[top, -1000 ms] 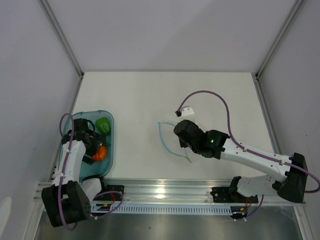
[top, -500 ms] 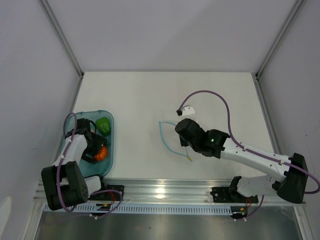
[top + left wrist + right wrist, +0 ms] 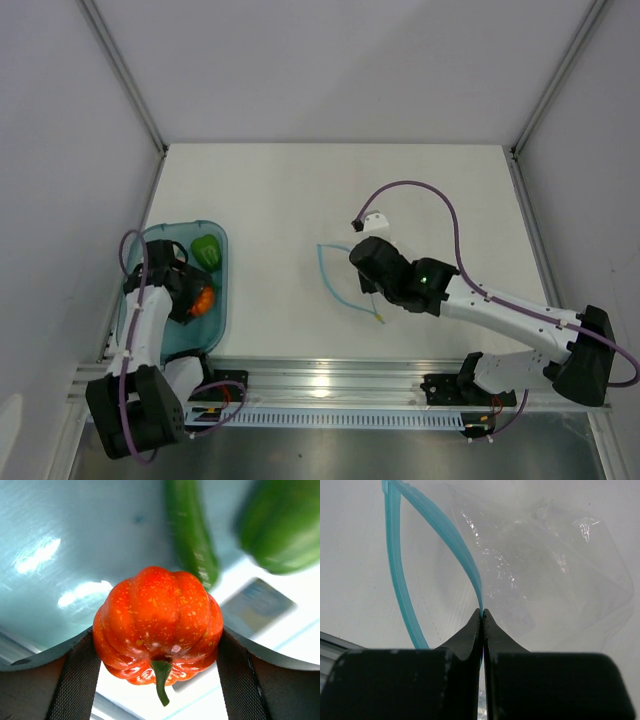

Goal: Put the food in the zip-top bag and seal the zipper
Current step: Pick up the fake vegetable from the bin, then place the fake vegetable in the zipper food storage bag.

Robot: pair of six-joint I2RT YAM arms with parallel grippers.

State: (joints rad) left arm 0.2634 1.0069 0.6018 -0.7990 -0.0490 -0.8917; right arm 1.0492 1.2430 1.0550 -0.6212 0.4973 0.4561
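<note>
My left gripper (image 3: 200,298) is over the teal tray (image 3: 224,275), and its mesh pads (image 3: 80,680) press both sides of the orange round fruit (image 3: 157,615), green stem toward the camera. Beyond the fruit lie a slim green pod (image 3: 192,535) and the green bell pepper (image 3: 280,525), which also shows in the top view (image 3: 207,250). Mid-table, my right gripper (image 3: 483,612) is shut on the light-blue zipper (image 3: 465,555) of the clear zip-top bag (image 3: 545,570). The strip arcs up into an open loop (image 3: 325,270). My right arm hides most of the bag from above.
A purple cable loops over the table from my right arm, ending by a small white piece (image 3: 373,222). An aluminium rail (image 3: 320,385) runs along the near edge. Grey walls close in the table on three sides.
My left gripper has narrowed around the orange fruit and shifted slightly within the tray. My right gripper keeps its hold on the zipper and has barely moved.
</note>
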